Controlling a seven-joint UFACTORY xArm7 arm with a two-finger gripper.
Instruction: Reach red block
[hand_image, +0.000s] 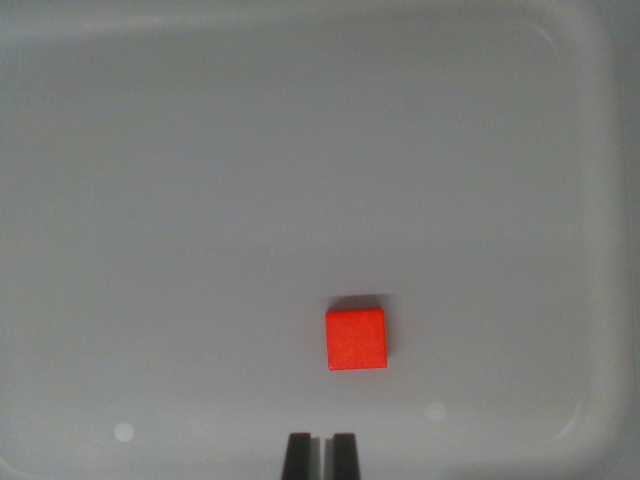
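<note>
Red block (356, 339): lies flat on the grey tray floor, right of centre and low in the wrist view — just above my fingertips, apart from them.
My gripper (321, 452): the two dark tips peek in at the bottom edge, nearly together with a thin gap, holding nothing.
Tray (590, 200): pale grey, rounded rim curving down the wrist view's right.

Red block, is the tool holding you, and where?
Nothing is held. The red block lies on the tray, apart from the tool, whose tips are nearly together with nothing between them.
</note>
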